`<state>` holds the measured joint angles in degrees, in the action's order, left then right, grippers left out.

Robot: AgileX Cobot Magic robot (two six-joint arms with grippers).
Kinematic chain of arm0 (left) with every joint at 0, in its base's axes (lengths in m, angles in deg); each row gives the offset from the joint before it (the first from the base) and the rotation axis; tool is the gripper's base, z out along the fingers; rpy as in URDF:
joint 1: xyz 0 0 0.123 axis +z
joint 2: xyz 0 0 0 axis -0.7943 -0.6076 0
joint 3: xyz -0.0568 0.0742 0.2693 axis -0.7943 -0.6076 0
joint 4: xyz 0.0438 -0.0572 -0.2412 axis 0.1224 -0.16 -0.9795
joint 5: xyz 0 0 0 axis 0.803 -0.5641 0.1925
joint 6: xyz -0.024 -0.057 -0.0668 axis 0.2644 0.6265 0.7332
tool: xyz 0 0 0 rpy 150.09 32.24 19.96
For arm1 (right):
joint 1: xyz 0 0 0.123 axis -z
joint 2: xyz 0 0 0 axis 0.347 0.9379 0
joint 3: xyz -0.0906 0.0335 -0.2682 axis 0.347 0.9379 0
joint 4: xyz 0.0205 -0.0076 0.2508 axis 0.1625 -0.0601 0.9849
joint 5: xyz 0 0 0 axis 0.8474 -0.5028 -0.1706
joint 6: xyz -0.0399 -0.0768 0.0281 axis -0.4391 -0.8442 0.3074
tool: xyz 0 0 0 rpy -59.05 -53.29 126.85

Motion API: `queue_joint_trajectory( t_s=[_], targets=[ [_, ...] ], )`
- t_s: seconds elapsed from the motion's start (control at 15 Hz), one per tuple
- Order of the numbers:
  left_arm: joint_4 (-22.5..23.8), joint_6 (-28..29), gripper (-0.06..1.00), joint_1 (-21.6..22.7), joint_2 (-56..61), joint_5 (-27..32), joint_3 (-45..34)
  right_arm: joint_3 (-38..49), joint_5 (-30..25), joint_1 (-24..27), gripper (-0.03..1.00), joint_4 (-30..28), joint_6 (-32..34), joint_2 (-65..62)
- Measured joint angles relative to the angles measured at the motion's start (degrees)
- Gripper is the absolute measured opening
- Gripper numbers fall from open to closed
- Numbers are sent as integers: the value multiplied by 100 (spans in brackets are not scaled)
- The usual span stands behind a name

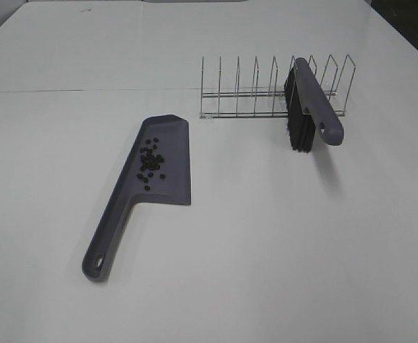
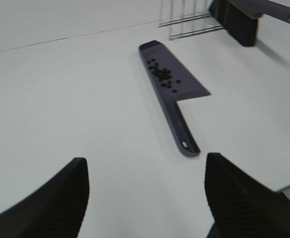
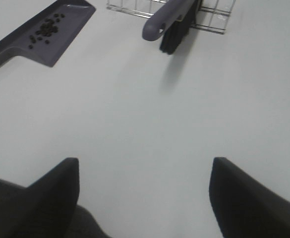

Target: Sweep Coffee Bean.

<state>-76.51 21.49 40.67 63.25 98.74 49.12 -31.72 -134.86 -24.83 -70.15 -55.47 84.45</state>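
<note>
From the high camera you see the white desk (image 1: pixel 280 250) with a grey-purple dustpan (image 1: pixel 141 189) lying flat on its left half, handle pointing toward the near edge and the flat pan end pointing away. The coffee beans (image 1: pixel 151 161) sit on the pan's surface in a loose dark cluster, toward the middle of the pan, none visibly off it. Behind and to the right stands a wire rack (image 1: pixel 266 89) of upright dividers, and a brush (image 1: pixel 310 103) with dark bristles and a grey-purple handle leans in its right-hand slots, its handle end jutting toward you past the rack. Neither arm shows in this view. From the left wrist camera you look out over the left gripper (image 2: pixel 145 193), whose two dark fingers (image 2: pixel 60 198) stand far apart with only bare desk between them, so the jaws are wide and hold nothing. Beyond them lies the dustpan (image 2: pixel 177 119), well clear of the fingers, with the beans (image 2: pixel 163 74) gathered on its pan, and the rack (image 2: pixel 187 22) and brush (image 2: pixel 241 22) sit farther off. From the right wrist camera the right gripper (image 3: pixel 145 193) likewise shows its jaws spread wide and empty above bare desk. The dustpan (image 3: pixel 16 47) with its beans (image 3: pixel 44 29) lies off to one side, and the brush (image 3: pixel 172 22) rests in the rack (image 3: pixel 214 17), well apart from the fingers
</note>
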Motion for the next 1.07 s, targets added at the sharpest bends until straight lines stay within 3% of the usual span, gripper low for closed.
queue_joint_trajectory(
  t_s=[0.27,1.07],
  targets=[
    [6,-6,63,1066,0,0,0,0,-6,670,65,6,0,-665],
    [6,-6,63,1238,0,0,0,0,-6,670,65,17,0,-665]
  ],
)
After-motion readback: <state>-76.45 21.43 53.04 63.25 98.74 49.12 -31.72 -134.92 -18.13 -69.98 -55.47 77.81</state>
